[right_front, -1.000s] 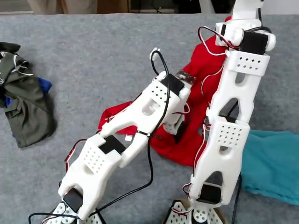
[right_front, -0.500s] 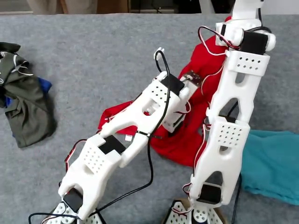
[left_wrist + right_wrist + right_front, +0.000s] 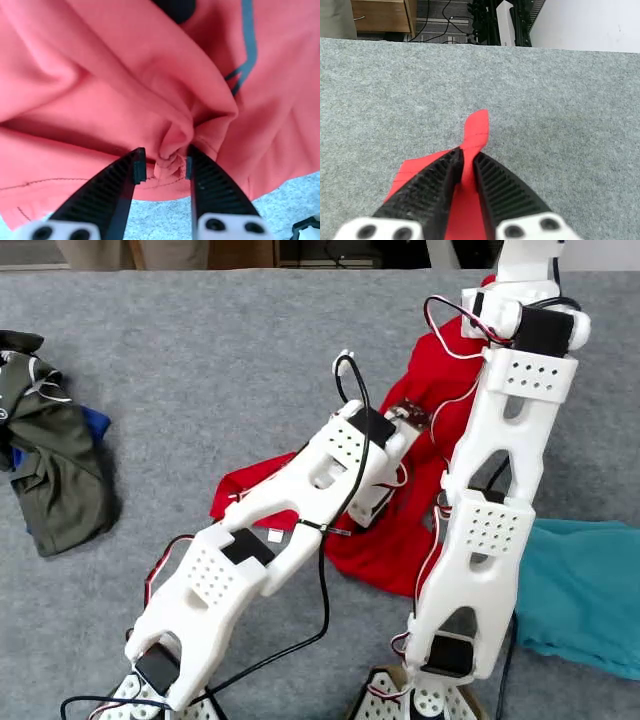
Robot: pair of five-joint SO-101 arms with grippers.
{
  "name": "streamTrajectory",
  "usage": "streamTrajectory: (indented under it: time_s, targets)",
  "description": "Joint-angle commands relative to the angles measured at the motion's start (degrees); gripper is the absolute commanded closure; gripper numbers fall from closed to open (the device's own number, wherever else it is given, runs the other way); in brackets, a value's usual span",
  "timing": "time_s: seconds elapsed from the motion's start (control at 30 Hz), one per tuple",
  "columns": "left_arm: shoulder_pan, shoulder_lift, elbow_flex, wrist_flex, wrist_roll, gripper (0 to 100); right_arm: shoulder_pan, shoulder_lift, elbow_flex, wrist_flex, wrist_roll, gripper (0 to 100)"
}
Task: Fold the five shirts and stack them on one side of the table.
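Note:
A red shirt point(image 3: 440, 390) lies crumpled in the middle of the grey table, partly under both white arms. In the left wrist view my left gripper point(image 3: 162, 166) is closing on a bunched fold of the red shirt point(image 3: 125, 85), low over the cloth. My right gripper point(image 3: 467, 167) is shut on a thin edge of the red shirt point(image 3: 477, 127), at the far side of the table, with the cloth tip sticking out past the fingertips. A teal shirt point(image 3: 580, 590) lies flat at the right edge. A dark olive and blue heap of shirts point(image 3: 50, 460) sits at the far left.
The grey felt table point(image 3: 220, 350) stretches between the dark heap and the arms. Beyond the far edge stand a wooden cabinet point(image 3: 380, 15), cables and a white wall point(image 3: 590, 25).
The left arm's wrist has moved a little down over the red shirt. The right arm has kept still.

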Motion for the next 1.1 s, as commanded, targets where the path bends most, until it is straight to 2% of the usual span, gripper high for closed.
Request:
streamTrajectory:
  time_s: [0.0, 0.3, 0.47, 0.9, 1.07]
  targets:
    - [-0.1, -0.1, -1.0, -0.1, 1.3, 86, 1.2, -0.3, 0.0, -1.9, 0.4, 99.4]
    - [-0.1, 0.8, -1.0, -0.3, 4.0, 87, 1.2, -0.3, 0.0, -1.9, 0.4, 99.4]
    - [-0.2, 0.8, -2.2, -0.4, 4.0, 97, 1.2, -0.3, 0.0, -1.8, 0.4, 99.4]
    - [-0.5, 0.5, -4.0, -0.2, 6.1, 98, 1.2, -0.3, 0.0, -1.8, 0.4, 99.4]
    - [-3.8, 0.3, -7.7, 1.1, 8.1, 98, 1.3, -0.3, -0.3, -1.8, 0.3, 99.4]
